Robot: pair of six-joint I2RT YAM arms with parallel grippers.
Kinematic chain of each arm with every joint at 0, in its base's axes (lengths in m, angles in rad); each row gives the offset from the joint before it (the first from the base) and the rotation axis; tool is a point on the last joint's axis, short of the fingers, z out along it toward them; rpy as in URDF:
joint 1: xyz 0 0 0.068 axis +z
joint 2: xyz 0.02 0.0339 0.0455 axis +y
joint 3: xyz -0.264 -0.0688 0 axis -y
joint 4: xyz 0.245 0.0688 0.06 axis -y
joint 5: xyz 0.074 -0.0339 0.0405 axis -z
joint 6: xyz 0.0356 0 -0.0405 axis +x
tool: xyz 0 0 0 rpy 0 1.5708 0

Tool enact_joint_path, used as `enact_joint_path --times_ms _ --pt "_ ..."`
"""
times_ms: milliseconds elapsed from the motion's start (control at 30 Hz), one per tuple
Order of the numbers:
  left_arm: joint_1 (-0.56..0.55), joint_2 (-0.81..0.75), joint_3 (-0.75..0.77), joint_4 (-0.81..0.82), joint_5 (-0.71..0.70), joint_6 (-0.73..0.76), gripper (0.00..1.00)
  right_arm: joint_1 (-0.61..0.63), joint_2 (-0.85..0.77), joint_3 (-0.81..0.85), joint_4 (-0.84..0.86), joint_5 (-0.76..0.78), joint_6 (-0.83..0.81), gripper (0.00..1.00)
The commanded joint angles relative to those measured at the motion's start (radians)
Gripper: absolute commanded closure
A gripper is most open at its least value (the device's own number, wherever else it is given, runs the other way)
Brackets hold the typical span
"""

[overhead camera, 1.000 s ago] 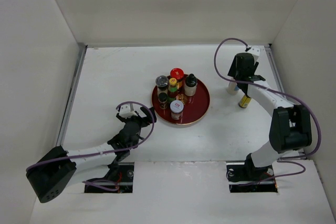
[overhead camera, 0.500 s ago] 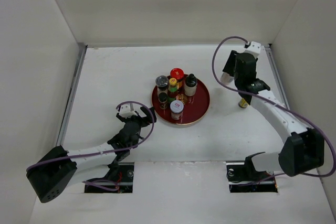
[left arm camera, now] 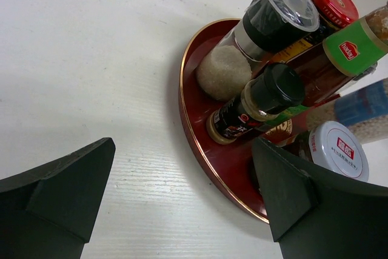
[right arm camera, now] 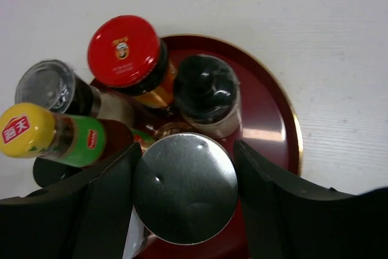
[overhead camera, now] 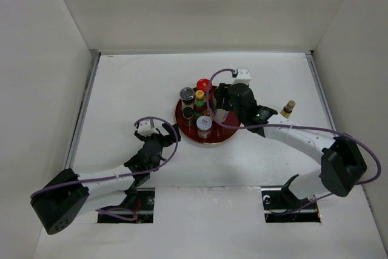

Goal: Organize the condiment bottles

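The silver-capped jar [right arm camera: 185,189] was clamped between the fingers of my right tool [right arm camera: 187,171], over the red tray [right arm camera: 284,113] and a little toward 3 o'clock of its middle. I could not tell whether its base touched the tray. Just past it toward 12 o'clock stood the black-capped bottle [right arm camera: 206,89], and beside that, at the tray's 12 o'clock edge, the red-capped jar [overhead camera: 204,84]. The other condiment bottles crowded the tray's 9 o'clock half. The clear-capped shaker [overhead camera: 187,94] stood at about 10 o'clock, with the yellow-capped bottle [overhead camera: 199,98] and its green label just inward of it. A small black-capped bottle [left arm camera: 267,98] stood at 9 o'clock and the white-capped jar [overhead camera: 204,124] at about 7 o'clock. One brown-capped bottle [overhead camera: 288,108] stood alone on the white surface [overhead camera: 121,95], well apart from the tray at its 3 o'clock. My left tool [overhead camera: 167,131] hung low over the surface just beside the tray's rim at 8 o'clock, its fingers wide apart with nothing between them, pointing at the bottles.
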Motion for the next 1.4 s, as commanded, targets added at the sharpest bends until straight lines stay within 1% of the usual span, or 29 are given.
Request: enact_joint_path --times_ms 0,67,133,200,300,333,400,500,567,633,733,800,867,933,1000,1133,1167,1267,1367 --pt "0.001 -0.013 0.015 0.046 0.003 -0.013 0.0 0.035 0.032 0.03 0.184 0.029 0.01 0.46" --pt "0.005 -0.007 0.015 0.046 0.008 -0.013 0.0 0.052 0.073 0.051 0.182 0.052 -0.009 0.46" --pt "0.002 -0.01 0.018 0.044 0.011 -0.013 0.0 0.075 0.104 0.064 0.18 0.09 -0.035 0.42" --pt "0.002 -0.015 0.015 0.046 0.009 -0.013 0.0 0.095 0.121 0.067 0.178 0.118 -0.056 0.31" --pt "0.005 -0.004 0.018 0.046 0.011 -0.015 0.0 0.098 0.123 0.073 0.169 0.124 -0.058 0.23" --pt "0.004 -0.006 0.018 0.044 0.011 -0.015 0.0 0.098 0.106 0.07 0.165 0.126 -0.053 0.18" --pt "0.001 -0.015 0.016 0.043 0.011 -0.015 0.0 0.098 0.051 0.047 0.16 0.132 -0.047 0.11" --pt "0.005 -0.007 0.015 0.046 0.011 -0.015 0.0 0.072 -0.081 -0.014 0.148 0.135 -0.017 0.05" --pt "0.001 -0.009 0.018 0.043 0.012 -0.015 0.0 0.025 -0.165 -0.065 0.134 0.139 0.005 0.04" --pt "-0.002 -0.016 0.016 0.046 0.016 -0.015 0.0 -0.052 -0.262 -0.132 0.105 0.176 0.026 0.03" --pt "-0.001 -0.009 0.015 0.046 0.015 -0.019 0.0 -0.184 -0.388 -0.206 0.024 0.297 0.057 0.0" --pt "-0.005 -0.015 0.015 0.046 0.017 -0.021 0.0 -0.268 -0.449 -0.237 -0.021 0.375 0.053 0.0" --pt "-0.007 -0.024 0.012 0.046 0.017 -0.022 0.0 -0.366 -0.472 -0.245 -0.065 0.4 0.025 0.0" --pt "-0.005 -0.016 0.012 0.046 0.009 -0.022 0.0 -0.452 -0.45 -0.239 -0.095 0.367 -0.003 0.0" --pt "0.004 -0.009 0.012 0.046 0.017 -0.028 0.0 -0.509 -0.402 -0.235 -0.102 0.315 -0.01 0.0" --pt "0.007 -0.045 -0.004 0.046 0.008 -0.035 0.0 -0.54 -0.325 -0.268 -0.043 0.252 -0.003 0.0" --pt "0.01 -0.05 -0.008 0.046 0.005 -0.036 0.0 -0.551 -0.307 -0.271 -0.02 0.242 -0.003 0.02" --pt "0.024 -0.07 -0.016 0.043 0.006 -0.045 0.0 -0.558 -0.256 -0.26 0.02 0.193 -0.004 0.11" --pt "0.038 -0.11 -0.034 0.043 -0.006 -0.057 0.0 -0.558 -0.206 -0.239 0.027 0.176 -0.003 0.2"
